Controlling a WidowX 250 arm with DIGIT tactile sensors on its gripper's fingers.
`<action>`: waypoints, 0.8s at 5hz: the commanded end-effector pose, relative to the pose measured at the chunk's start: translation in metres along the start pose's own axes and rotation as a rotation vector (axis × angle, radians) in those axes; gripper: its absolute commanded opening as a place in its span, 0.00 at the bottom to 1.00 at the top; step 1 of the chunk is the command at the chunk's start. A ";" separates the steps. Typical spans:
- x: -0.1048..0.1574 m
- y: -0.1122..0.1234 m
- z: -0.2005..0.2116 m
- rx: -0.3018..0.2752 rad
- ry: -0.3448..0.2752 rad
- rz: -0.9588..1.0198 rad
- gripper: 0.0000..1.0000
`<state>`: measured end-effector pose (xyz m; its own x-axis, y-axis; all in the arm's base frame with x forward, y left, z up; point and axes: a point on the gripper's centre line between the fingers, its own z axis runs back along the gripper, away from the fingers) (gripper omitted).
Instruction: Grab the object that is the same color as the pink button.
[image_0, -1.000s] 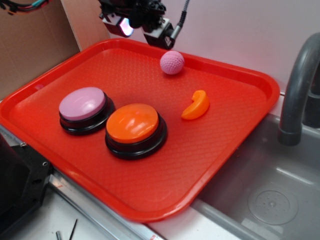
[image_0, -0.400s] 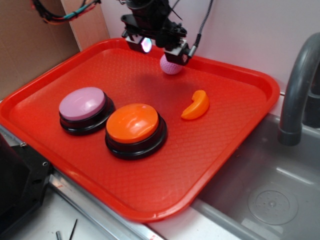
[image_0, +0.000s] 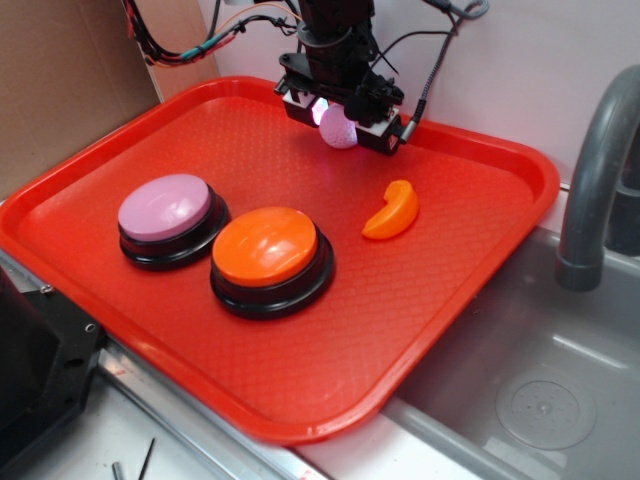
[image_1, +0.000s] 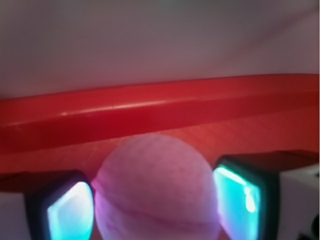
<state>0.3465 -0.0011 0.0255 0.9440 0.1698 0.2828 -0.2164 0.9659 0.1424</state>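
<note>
Red tray (image_0: 440, 330) is being used as the surface, set beside a grey sink (image_0: 530, 390) with a grey faucet (image_0: 590, 190) at its right.

The fingers (image_0: 340, 118) are being held low over the tray's far edge, spread open around the pink ball (image_0: 337, 128). In the exterior view the ball is seen between the two finger blocks, partly covered by them. In the wrist view the ball (image_1: 157, 192) is filling the gap between the pads: the left pad (image_1: 70, 212) is looking to be touching the ball's side, while the right pad (image_1: 240, 197) is being kept just beside it; actual contact on that side cannot be told, the view being blurred. Both pads are glowing cyan. No firm hold is being shown; the ball is resting on the tray, near the far rim (image_1: 150, 107).

The pink button (image_0: 166, 210) is sitting at the tray's near left, well apart from the ball. Just beside it, to its right, the orange button (image_0: 266, 250) is standing. An orange crescent piece (image_0: 393, 211) is lying to the right of the fingers, near but apart from them.

Brown cardboard (image_0: 60, 80) is standing behind the tray's left side.
</note>
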 end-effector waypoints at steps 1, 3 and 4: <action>0.012 0.012 0.016 0.002 -0.046 0.053 0.00; 0.012 0.013 0.070 -0.038 0.157 0.080 0.00; 0.006 0.011 0.115 -0.026 0.280 0.122 0.00</action>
<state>0.3102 -0.0118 0.1049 0.9427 0.3265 -0.0685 -0.3154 0.9391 0.1362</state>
